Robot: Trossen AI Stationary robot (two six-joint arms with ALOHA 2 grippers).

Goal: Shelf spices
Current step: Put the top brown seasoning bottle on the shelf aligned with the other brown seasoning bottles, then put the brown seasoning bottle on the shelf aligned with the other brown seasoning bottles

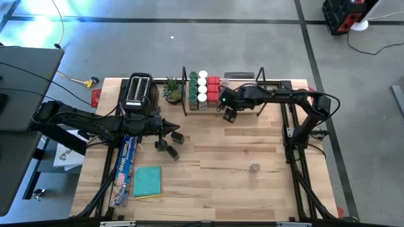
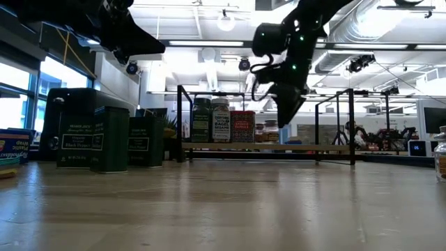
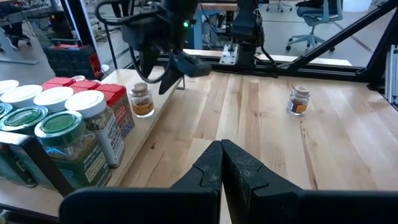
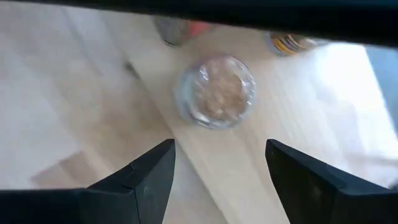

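Note:
The shelf (image 1: 278,101) stands at the table's far side, with green-lidded jars (image 1: 193,88), white-lidded jars (image 1: 202,85) and red tins (image 1: 213,85) on its left part. A tiny clear jar (image 4: 216,92) stands upright on the plank next to the red tins. My right gripper (image 4: 221,155) hangs open just above that jar, pointing steeply down, and touches nothing. My left gripper (image 3: 221,158) is shut and empty, held over the table's left middle. Dark rectangular tins (image 1: 165,148) stand on the table below it. Another tiny clear jar (image 1: 254,168) stands on the table at the right.
A black toaster (image 1: 137,91) and a small potted plant (image 1: 172,89) stand at the far left beside the shelf. A plastic-wrap box (image 1: 126,165) and a flat teal pad (image 1: 148,181) lie at the near left. Bare wood spreads across the table's middle and near right.

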